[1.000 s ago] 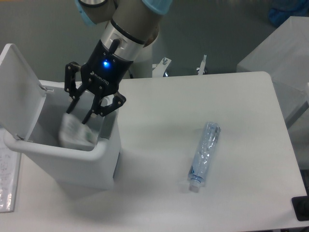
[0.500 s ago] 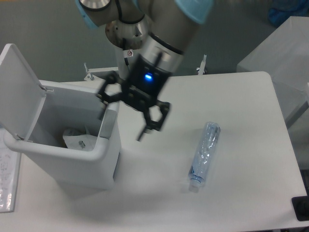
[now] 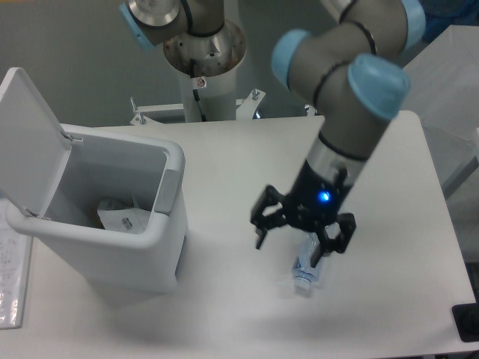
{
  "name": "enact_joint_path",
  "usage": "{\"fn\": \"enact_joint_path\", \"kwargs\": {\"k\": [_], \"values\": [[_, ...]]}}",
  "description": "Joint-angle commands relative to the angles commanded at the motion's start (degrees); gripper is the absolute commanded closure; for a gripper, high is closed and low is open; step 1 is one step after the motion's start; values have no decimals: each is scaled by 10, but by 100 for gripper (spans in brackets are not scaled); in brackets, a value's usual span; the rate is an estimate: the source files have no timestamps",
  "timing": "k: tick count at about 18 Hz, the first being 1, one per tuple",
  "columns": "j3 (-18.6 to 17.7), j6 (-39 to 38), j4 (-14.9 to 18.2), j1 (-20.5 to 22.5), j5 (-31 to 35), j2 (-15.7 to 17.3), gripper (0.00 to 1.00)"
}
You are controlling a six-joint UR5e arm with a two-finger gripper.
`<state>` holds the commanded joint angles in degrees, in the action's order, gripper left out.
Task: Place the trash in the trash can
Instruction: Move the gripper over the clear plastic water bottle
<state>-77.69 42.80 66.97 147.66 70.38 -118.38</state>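
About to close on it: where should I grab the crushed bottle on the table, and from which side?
Take the crushed bottle across its flattened body, just above the cap end, coming straight down. It lies flat on the table, long axis running toward the camera, so the jaws should straddle its narrow width. The gripper hangs open over it.

White rectangular trash can (image 3: 161, 247) at the table's 9 o'clock side, hinged lid (image 3: 26, 142) swung up and open, crumpled clear wrapper (image 3: 120, 217) lying inside; crushed clear bottle (image 3: 305, 273), cap end toward 6 o'clock, lies on the table at about 4 o'clock, mostly hidden.
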Motion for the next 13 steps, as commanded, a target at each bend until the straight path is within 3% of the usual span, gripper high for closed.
{"fn": "enact_joint_path", "kwargs": {"k": [6,9,13], "values": [[10,11,-4,-39,127,-53,0],[19,10,-7,-49,160,-69,0],[20,10,-48,-69,230,-92,0]]}}
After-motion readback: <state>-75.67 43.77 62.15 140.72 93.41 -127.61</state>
